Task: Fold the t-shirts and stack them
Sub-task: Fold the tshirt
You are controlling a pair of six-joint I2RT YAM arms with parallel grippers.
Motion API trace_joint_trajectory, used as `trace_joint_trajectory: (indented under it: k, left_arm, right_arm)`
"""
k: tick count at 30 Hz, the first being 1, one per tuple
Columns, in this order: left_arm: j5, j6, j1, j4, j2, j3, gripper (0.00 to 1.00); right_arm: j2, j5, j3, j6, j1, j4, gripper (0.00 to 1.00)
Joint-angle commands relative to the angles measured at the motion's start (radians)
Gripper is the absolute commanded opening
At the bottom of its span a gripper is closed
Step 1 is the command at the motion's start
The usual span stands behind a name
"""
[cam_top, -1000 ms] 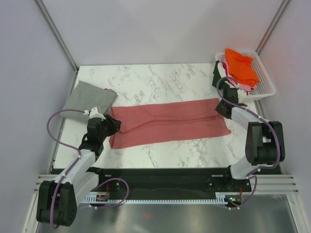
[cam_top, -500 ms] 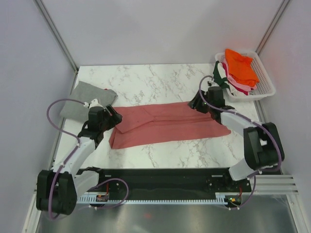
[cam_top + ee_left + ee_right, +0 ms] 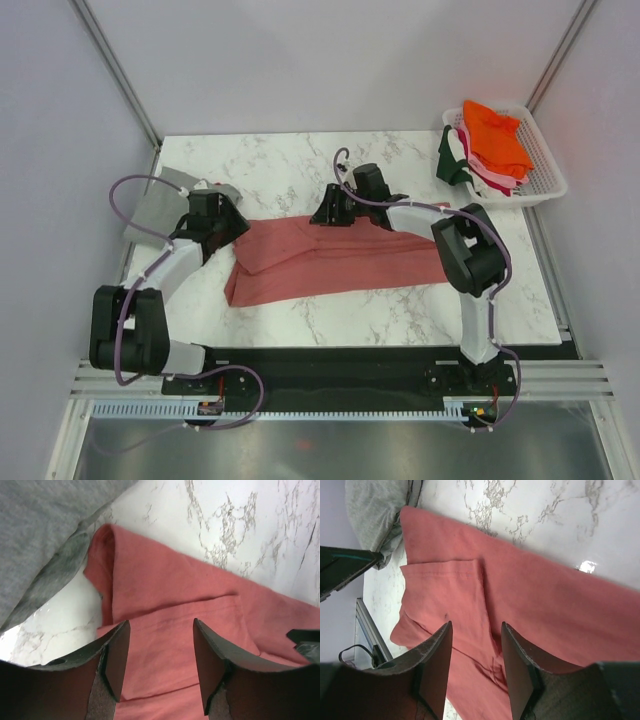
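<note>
Leftmost, folded grey t-shirt (image 3: 160, 205) on the marble counter (image 3: 300, 160), just beside the left end of the salmon-pink t-shirt (image 3: 340, 260). Over that left end, left gripper (image 3: 160, 625), jaws parted, nothing held. Then the salmon-pink t-shirt itself, flat on the counter in a long band. At its far edge, near the middle, right gripper (image 3: 476, 626), jaws likewise apart and empty. Well to the right of it, white basket (image 3: 545, 170), orange t-shirt (image 3: 495, 135) on top, dark green one (image 3: 450, 160) draped over the rim.
</note>
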Motion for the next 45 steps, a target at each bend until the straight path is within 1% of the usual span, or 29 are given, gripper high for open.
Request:
trace_joint_trajectory:
  k: [1, 3, 6, 8, 10, 11, 12, 15, 17, 19, 20, 22, 24, 29, 32, 33, 35, 37, 40, 45]
  left_arm:
    - [0.009, -0.006, 0.005, 0.013, 0.078, 0.097, 0.58]
    - [0.02, -0.006, 0.005, 0.013, 0.117, 0.126, 0.55]
    - [0.077, -0.015, 0.005, 0.014, 0.206, 0.19, 0.53]
    - [0.091, -0.018, 0.005, 0.014, 0.272, 0.217, 0.53]
    - [0.101, -0.019, 0.007, -0.003, 0.313, 0.255, 0.55]
    - [0.103, -0.024, 0.008, -0.018, 0.36, 0.27, 0.56]
    - [0.098, -0.03, 0.011, -0.052, 0.381, 0.302, 0.56]
    - [0.066, -0.068, 0.026, -0.108, 0.442, 0.336, 0.57]
    - [0.083, -0.076, 0.042, -0.121, 0.454, 0.344, 0.57]
    - [0.086, -0.071, 0.048, -0.122, 0.462, 0.344, 0.57]
    - [0.087, -0.062, 0.051, -0.124, 0.464, 0.344, 0.57]
    - [0.086, -0.055, 0.054, -0.124, 0.465, 0.347, 0.56]
    - [0.081, -0.045, 0.059, -0.125, 0.464, 0.347, 0.56]
    - [0.084, -0.029, 0.063, -0.129, 0.468, 0.352, 0.56]
    - [0.083, -0.022, 0.063, -0.129, 0.474, 0.358, 0.56]
    - [0.083, -0.019, 0.063, -0.13, 0.481, 0.362, 0.56]
    - [0.086, -0.019, 0.063, -0.13, 0.487, 0.365, 0.56]
    - [0.089, -0.018, 0.063, -0.13, 0.497, 0.37, 0.56]
    - [0.089, -0.016, 0.063, -0.133, 0.508, 0.375, 0.55]
    - [0.091, -0.013, 0.063, -0.132, 0.507, 0.376, 0.55]
  right_arm:
    - [0.067, -0.045, 0.083, 0.021, 0.019, -0.001, 0.51]
    - [0.113, -0.052, 0.119, 0.03, 0.027, -0.002, 0.51]
    - [0.162, -0.069, 0.164, 0.045, 0.042, -0.001, 0.5]
    - [0.182, -0.071, 0.184, 0.051, 0.054, 0.005, 0.5]
    - [0.204, -0.086, 0.201, 0.057, 0.062, 0.016, 0.5]
    - [0.211, -0.091, 0.205, 0.065, 0.065, 0.019, 0.5]
    - [0.227, -0.1, 0.211, 0.068, 0.066, 0.019, 0.5]
    - [0.248, -0.111, 0.225, 0.073, 0.073, 0.021, 0.5]
    - [0.254, -0.118, 0.23, 0.074, 0.082, 0.021, 0.5]
    - [0.259, -0.132, 0.231, 0.073, 0.088, 0.022, 0.48]
    - [0.259, -0.135, 0.23, 0.073, 0.091, 0.022, 0.43]
    - [0.256, -0.141, 0.227, 0.071, 0.093, 0.022, 0.39]
    - [0.244, -0.158, 0.213, 0.068, 0.091, 0.031, 0.36]
    - [0.21, -0.219, 0.164, 0.056, 0.091, 0.044, 0.34]
    - [0.181, -0.246, 0.109, 0.038, 0.091, 0.045, 0.26]
    - [0.16, -0.246, 0.094, 0.031, 0.09, 0.045, 0.21]
    - [0.133, -0.25, 0.042, 0.021, 0.091, 0.048, 0.21]
    - [0.095, -0.262, 0.002, 0.025, 0.091, 0.06, 0.24]
    - [0.038, -0.276, -0.11, 0.05, 0.091, 0.109, 0.24]
    - [-0.023, -0.307, -0.199, 0.058, 0.091, 0.162, 0.25]
